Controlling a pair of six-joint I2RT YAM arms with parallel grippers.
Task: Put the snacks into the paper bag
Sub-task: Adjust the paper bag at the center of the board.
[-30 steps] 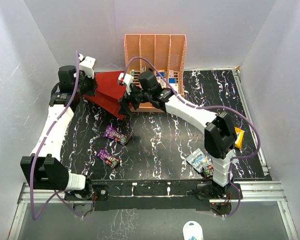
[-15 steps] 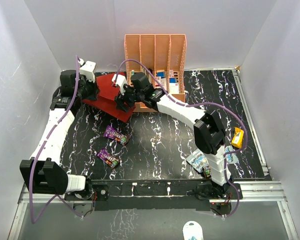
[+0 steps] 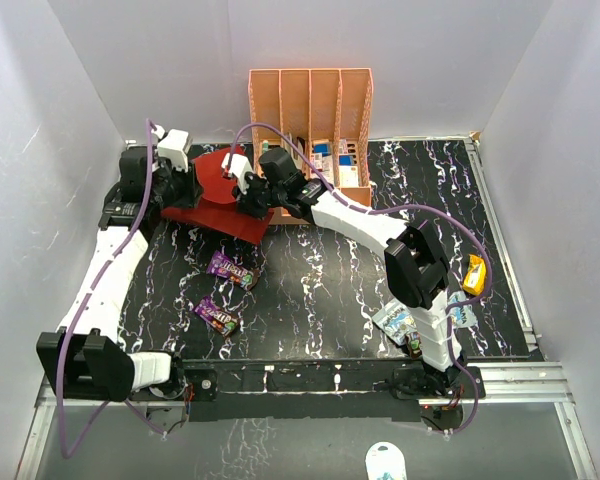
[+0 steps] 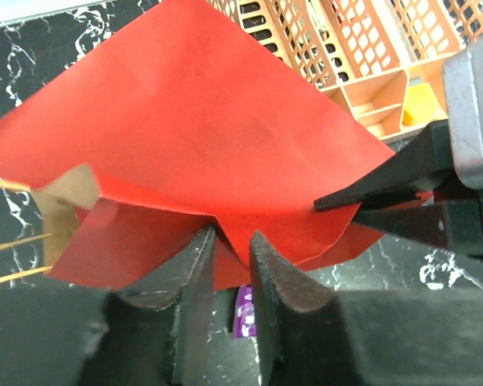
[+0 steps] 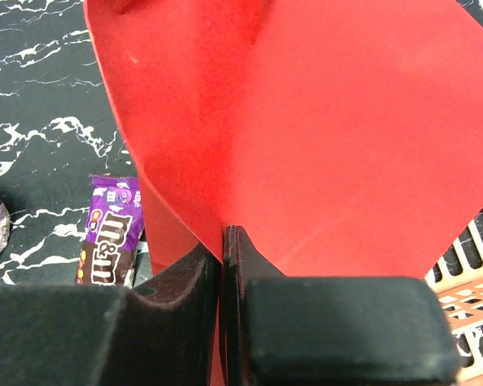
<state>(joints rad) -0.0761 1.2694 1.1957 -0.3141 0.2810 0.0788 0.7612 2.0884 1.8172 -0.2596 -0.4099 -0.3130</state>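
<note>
The overhead camera sits high behind both arm bases and looks down over the whole black marble table (image 3: 320, 270), with the peach slotted organizer (image 3: 310, 100) at the far wall. Each wrist camera rides just behind its own fingers and looks at close range onto the red paper bag (image 4: 201, 137) beside that organizer. All three views share this bag, and both wrist views also catch the organizer's lattice at their right edge.

Bright, even light; soft shadows; blurred wrist-view foregrounds.

Both arms reach far; left hand (image 4: 229, 265) slightly parted; right hand (image 5: 223, 265) pressed closed.
</note>
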